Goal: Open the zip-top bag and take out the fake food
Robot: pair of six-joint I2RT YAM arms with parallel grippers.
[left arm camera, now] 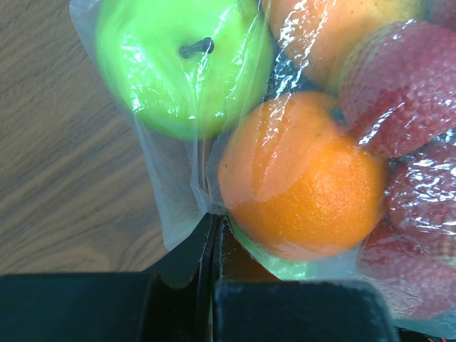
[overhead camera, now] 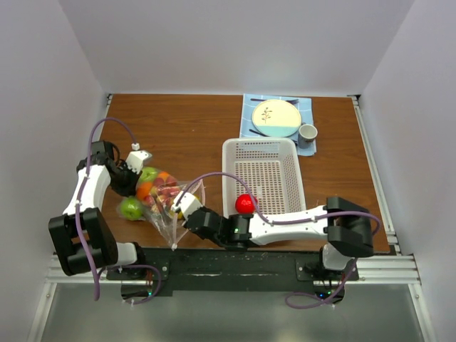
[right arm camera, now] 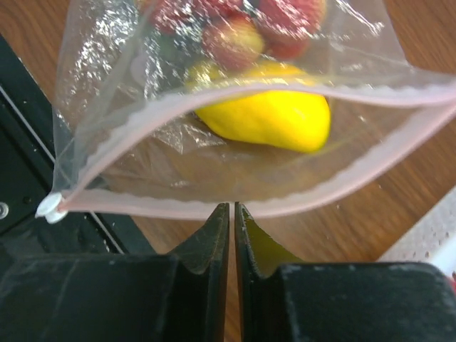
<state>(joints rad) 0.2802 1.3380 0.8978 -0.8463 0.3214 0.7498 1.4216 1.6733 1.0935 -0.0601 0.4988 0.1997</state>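
Observation:
The zip-top bag lies at the near left of the table with its mouth gaping open. Through the clear plastic I see the fake food: a green apple, an orange, strawberries and a yellow lemon. My left gripper is shut on a fold of the bag's plastic beside the orange. My right gripper is shut to a hairline gap. Its tips rest at the lower lip of the bag's mouth, and nothing shows between them. A red round fruit sits at the near end of the white basket.
The white perforated basket stands right of the bag. Behind it a plate and a cup rest on a blue mat. The bag's white slider hangs over the black rail at the table's near edge.

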